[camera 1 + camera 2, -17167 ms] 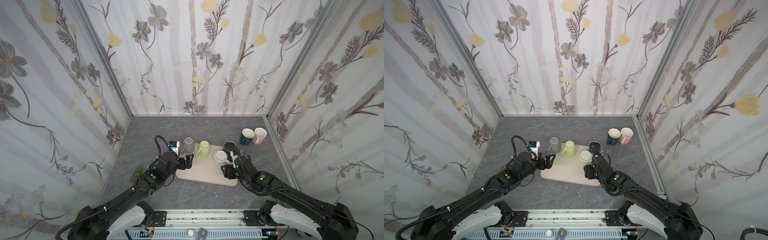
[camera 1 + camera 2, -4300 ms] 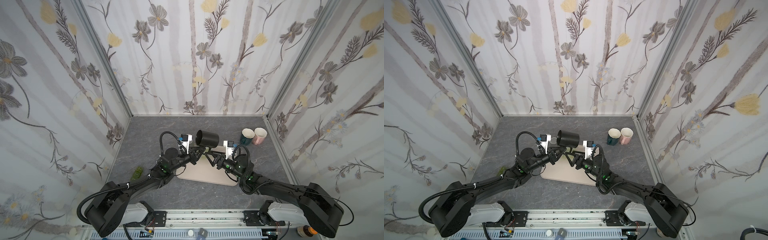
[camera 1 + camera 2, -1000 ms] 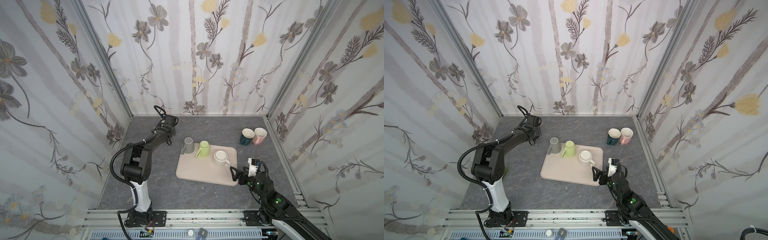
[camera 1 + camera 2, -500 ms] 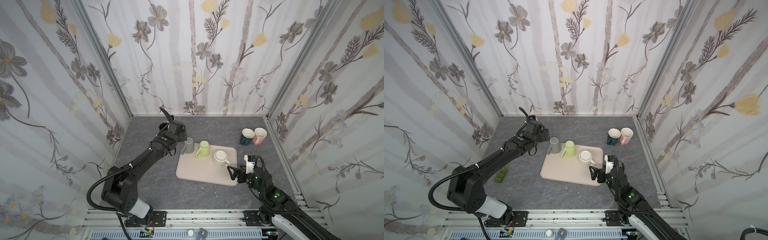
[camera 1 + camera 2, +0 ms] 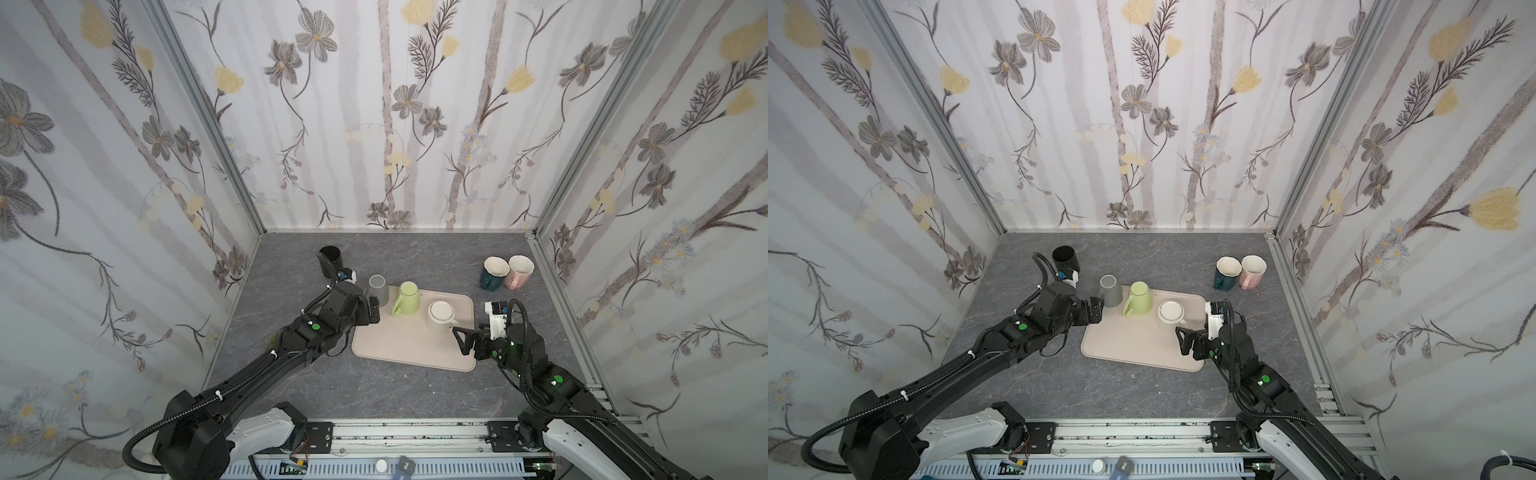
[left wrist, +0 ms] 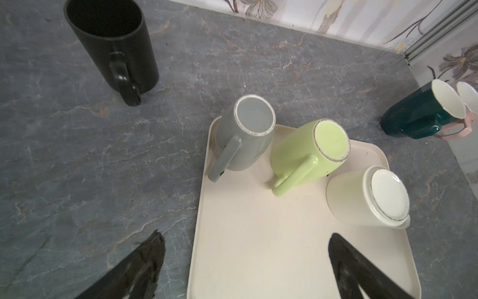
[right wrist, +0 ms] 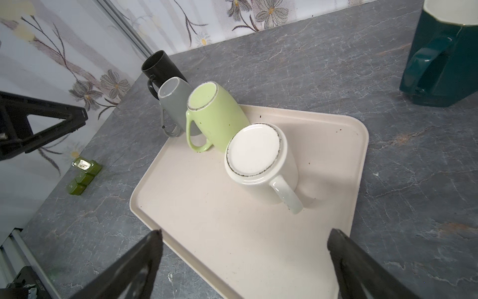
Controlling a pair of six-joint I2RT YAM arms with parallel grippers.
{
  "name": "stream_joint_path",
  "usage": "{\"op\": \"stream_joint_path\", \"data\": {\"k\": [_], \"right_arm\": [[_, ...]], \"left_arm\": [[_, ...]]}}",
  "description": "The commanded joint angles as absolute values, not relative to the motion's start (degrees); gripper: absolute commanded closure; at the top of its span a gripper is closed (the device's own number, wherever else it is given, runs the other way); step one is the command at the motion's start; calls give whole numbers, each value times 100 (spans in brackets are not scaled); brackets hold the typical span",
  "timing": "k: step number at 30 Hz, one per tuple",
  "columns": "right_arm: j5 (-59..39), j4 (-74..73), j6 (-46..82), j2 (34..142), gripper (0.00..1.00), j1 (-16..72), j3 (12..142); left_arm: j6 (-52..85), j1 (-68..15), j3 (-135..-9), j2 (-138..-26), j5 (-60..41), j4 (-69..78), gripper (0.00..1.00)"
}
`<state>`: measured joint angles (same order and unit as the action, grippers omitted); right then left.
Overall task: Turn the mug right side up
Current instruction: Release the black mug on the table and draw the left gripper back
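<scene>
tray (image 5: pixel 409 345) carries three upside-down mugs along its far edge: grey mug (image 5: pixel 379 289) at the left corner, green mug (image 5: pixel 406 297), white mug (image 5: pixel 439 316). left arm (image 5: pixel 291 353) lies low, stretched from the front-left. the grey mug stands just past the left gripper (image 5: pixel 375 311), the nearer one, axis vertical, handle toward it. right gripper (image 5: pixel 460 341) is near the white mug. both are spread wide and hold nothing.

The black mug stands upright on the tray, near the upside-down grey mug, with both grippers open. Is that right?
Not on the tray: the black mug stands upright on the grey tabletop, as the left wrist view shows. It is near the upside-down grey mug, and the left gripper and right gripper are open.
</scene>
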<state>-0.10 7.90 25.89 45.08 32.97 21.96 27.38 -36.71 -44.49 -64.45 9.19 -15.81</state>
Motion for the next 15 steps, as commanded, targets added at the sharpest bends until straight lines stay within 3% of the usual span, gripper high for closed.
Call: {"op": "stream_joint_path", "data": {"k": [1, 7, 10, 15], "right_arm": [[291, 899, 2578, 4755, 2, 3300, 2327], [573, 958, 2555, 5304, 6, 3291, 2525], [669, 1020, 2369, 5732, 20, 3290, 2801], [-5, 1000, 2169, 6075, 35, 3295, 3052]], "left_arm": [[2863, -3674, -4078, -6314, 688, -1256, 0], [2714, -3675, -3752, -6280, 636, -991, 0], [2775, -3675, -3591, -6300, 342, -636, 0], [2864, -3678, -3416, -6443, 18, -163, 0]]}}
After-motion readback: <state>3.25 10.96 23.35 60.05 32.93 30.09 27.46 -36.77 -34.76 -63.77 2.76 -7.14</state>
